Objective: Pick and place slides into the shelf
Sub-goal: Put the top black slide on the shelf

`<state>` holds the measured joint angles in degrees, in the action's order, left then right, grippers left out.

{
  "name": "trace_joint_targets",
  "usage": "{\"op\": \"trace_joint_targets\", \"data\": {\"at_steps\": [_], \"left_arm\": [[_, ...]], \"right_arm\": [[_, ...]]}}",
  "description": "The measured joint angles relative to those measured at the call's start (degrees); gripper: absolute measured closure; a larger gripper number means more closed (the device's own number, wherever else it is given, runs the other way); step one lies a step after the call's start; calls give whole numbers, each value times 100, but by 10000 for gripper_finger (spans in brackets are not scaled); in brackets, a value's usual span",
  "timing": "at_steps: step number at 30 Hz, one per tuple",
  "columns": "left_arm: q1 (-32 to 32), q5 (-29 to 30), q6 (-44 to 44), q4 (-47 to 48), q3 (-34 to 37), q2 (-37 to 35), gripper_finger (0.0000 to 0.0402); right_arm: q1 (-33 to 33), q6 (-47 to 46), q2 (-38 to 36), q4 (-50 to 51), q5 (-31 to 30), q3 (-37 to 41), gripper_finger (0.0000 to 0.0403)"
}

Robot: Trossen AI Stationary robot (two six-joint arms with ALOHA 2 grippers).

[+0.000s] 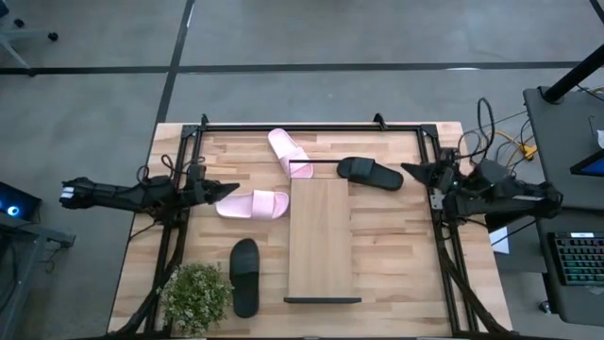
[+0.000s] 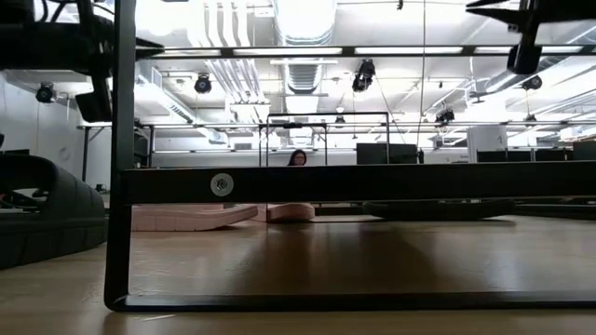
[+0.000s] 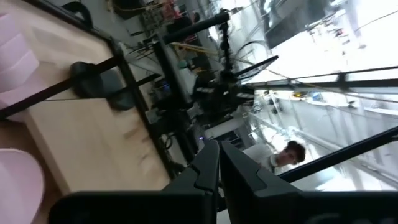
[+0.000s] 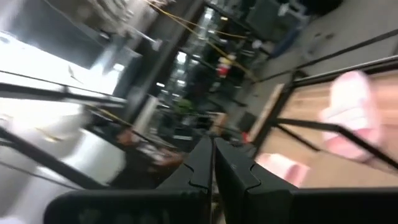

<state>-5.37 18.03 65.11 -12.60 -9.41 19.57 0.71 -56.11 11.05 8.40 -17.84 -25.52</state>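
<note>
We see both arms stretched level toward the shelf (image 1: 323, 238), one from each side. Our left gripper (image 1: 232, 190) points at it from the left with fingers (image 3: 208, 163) pressed together. Our right gripper (image 1: 408, 170) points from the right, fingers (image 4: 205, 155) likewise closed, nothing held.

Bright overhead lighting, blurred wrist views, ceiling glare, dim low foreground
</note>
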Motion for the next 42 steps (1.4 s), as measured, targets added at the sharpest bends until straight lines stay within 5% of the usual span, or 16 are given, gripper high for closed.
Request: {"op": "trace_joint_targets", "data": {"at_steps": [7,14,28,35,42], "left_arm": [[0,-72,-153,14,-462,544,402],[0,-219,-1224,210,-1827,919,402],[4,141,-2226,3558,-5476,2868,402],[13,235,-2195,4227,-5840,3442,402],[13,185,-2197,3979,-5864,3514,402]], "right_arm": [[-2,64,936,806,-237,-986,393],[0,107,1609,830,-294,-1371,387],[0,-195,2313,2389,-297,-2657,309],[-300,-546,2587,3570,-321,-3053,273],[-715,-774,2535,3596,-53,-2735,238]]}}
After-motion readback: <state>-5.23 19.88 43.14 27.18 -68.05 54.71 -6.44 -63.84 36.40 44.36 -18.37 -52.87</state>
